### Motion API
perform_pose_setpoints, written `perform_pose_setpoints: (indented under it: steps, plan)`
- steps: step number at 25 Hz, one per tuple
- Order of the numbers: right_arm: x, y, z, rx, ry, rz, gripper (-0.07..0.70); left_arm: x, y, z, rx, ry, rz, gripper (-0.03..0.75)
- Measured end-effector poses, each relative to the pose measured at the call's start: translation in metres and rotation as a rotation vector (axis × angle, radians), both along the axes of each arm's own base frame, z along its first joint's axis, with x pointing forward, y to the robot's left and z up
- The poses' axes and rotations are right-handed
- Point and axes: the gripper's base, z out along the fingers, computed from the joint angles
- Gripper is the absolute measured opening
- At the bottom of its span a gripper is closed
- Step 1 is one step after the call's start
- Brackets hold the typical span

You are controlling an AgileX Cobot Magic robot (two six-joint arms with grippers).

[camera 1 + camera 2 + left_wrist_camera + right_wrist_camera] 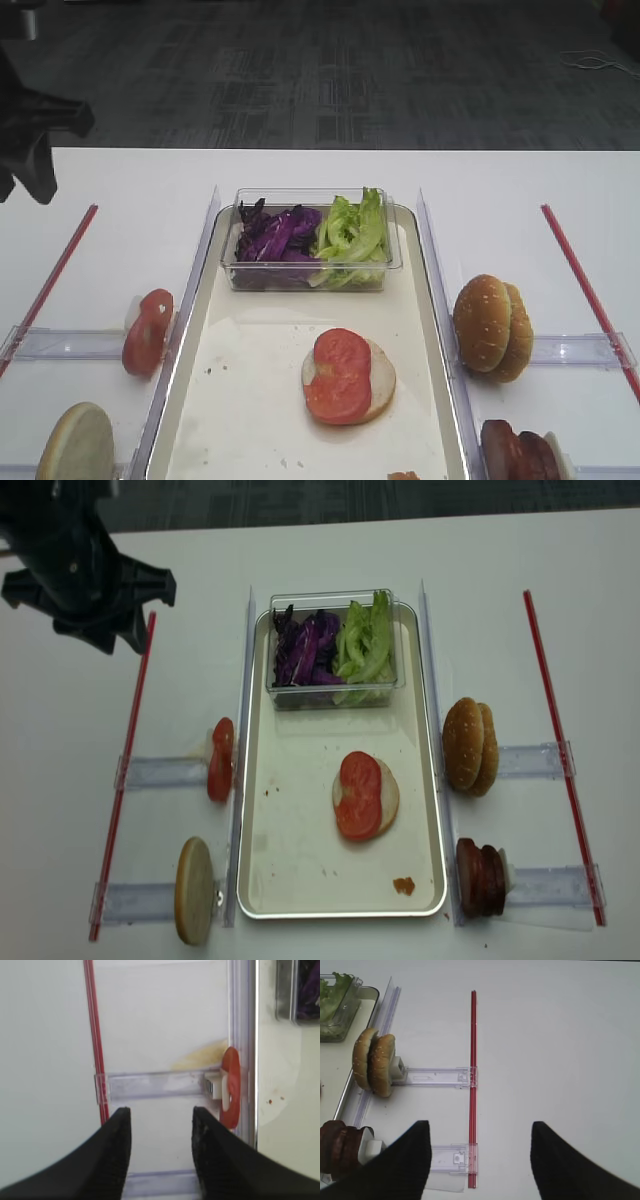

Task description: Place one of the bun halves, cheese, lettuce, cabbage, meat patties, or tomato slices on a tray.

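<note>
1. Your tray (262, 880) lies lengthwise in the middle of the table. On it sits one flat bun half (383, 798), cut face up, with two overlapping tomato slices (358, 795) laid on top, so the stack is already under way.
2. At the tray's far end stands a clear plastic box (332, 695) holding the purple cabbage (305, 650) on the left and the green lettuce (363, 640) on the right, probably to keep the loose leaves together.
3. The remaining pieces stand on edge in clear holders beside the tray. On the left are a tomato slice (221, 760) and a pale bun half (194, 891); on the right are sesame bun halves (470, 746) and meat patties (480, 878). Standing upright likely gives the fingers two faces to pinch.
4. Your left gripper (161, 1152) is empty, its fingers parted, hovering over the holder rail just left of the upright tomato slice (230, 1087).
5. Your right gripper (480, 1160) is also spread wide with nothing in it, above bare table near the red strip (473, 1085), with the buns (374, 1061) and patties (337, 1147) off to its left.
6. Either arm could take a piece next; I judge the left better lined up, on that tomato.
</note>
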Motion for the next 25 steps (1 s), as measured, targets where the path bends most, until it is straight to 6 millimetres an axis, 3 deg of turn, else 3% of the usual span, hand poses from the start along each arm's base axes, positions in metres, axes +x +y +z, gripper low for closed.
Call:
perform_pose_setpoints:
  steps: [10, 25]
  plan:
    - [0.0, 0.0, 0.0, -0.004, 0.0, 0.003, 0.453, -0.1, 0.014, -0.002, -0.003, -0.016, 0.021, 0.279]
    - [0.0, 0.0, 0.0, 0.0, 0.0, 0.0, 0.453, -0.235, 0.033, 0.007, -0.062, -0.352, 0.038, 0.278]
